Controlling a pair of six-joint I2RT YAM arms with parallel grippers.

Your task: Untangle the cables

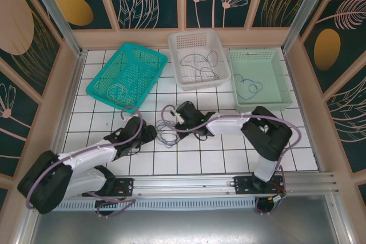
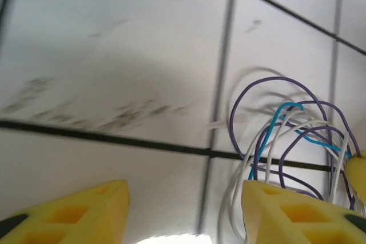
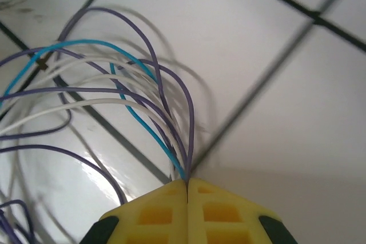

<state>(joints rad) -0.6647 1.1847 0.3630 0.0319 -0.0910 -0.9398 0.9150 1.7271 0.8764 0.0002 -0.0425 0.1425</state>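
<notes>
From above, the white-tiled tabletop (image 1: 229,158) carried three baskets along its far side: a teal basket (image 1: 147,50) set askew on the left, a white basket (image 1: 194,32) in the middle and a pale green basket (image 1: 257,51) on the right. A pale loop (image 1: 117,91) lay in the teal one, dark strands (image 1: 200,64) in the white one and a dark curl (image 1: 249,86) in the green one. The tangled cables (image 1: 167,131) sat on the tiles between the two arms, near the baskets but apart from them. The left pincer (image 1: 151,134) and the right pincer (image 1: 173,115) flanked the tangle, their dark bodies covering part of it. At that height neither pincer's jaws could be read.

The left wrist camera showed the left pincer (image 2: 183,215) spread, with bare tile in the gap. The cables (image 2: 286,135), violet, white and one blue, looped to the right, partly hidden behind one yellow finger (image 2: 291,212). A yellow shape (image 2: 357,175) was cut off by the right edge. The tiles were blurred.

The right wrist camera showed the right pincer (image 3: 187,210) pressed together, pinching the cables (image 3: 143,101) at its tips. The strands fanned out to the left and ran off the frame. Which ones were truly caught could not be told.
</notes>
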